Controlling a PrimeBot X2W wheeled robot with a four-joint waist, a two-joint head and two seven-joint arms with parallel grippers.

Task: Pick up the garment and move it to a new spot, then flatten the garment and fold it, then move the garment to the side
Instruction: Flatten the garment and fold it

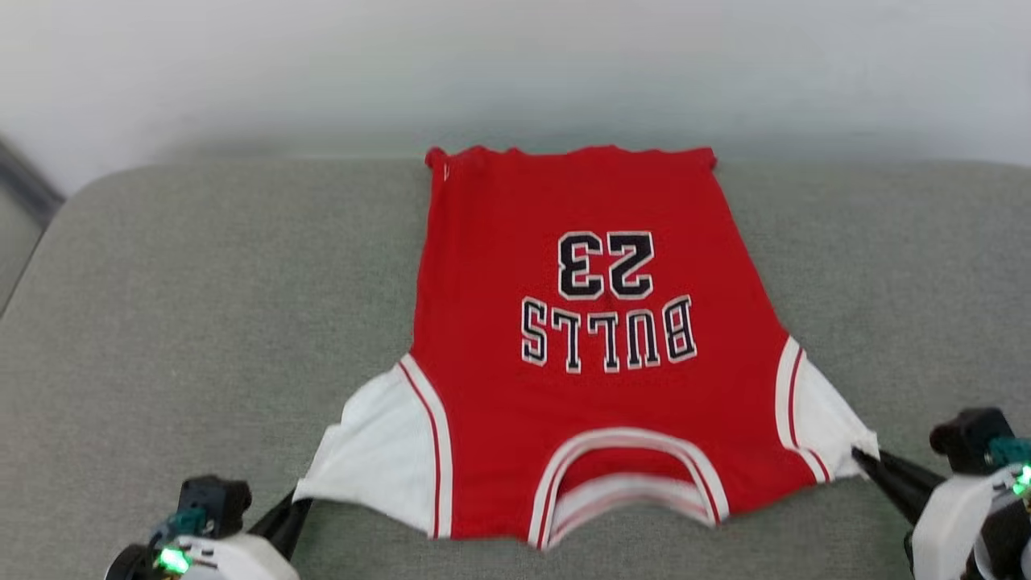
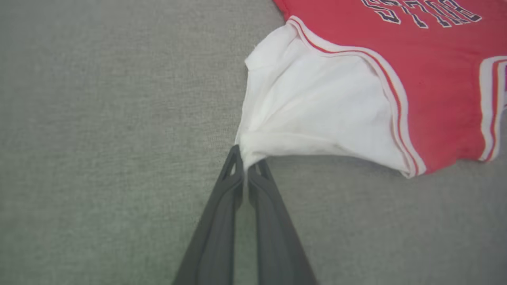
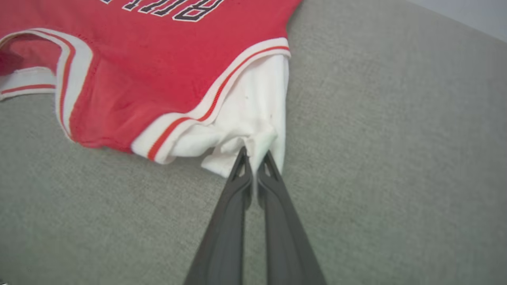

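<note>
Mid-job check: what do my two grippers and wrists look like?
Both match. The left gripper and right gripper each have two long, dark grey fingers tapering to tips with small triangular cut-outs. In the head view, each wrist is a white shell carrying a black block, a teal part and a lit green light.

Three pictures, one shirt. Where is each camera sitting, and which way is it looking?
Head view: on the robot's head, facing forward and down at the red T-shirt spread on a grey cushion; left hand lower left, right hand lower right.
Left wrist view: on the left wrist, looking along its dark fingers, which pinch a white sleeve.
Right wrist view: on the right wrist, looking along its dark fingers, which pinch the opposite sleeve.
Shared: both wrist views catch the BULLS lettering.
</note>
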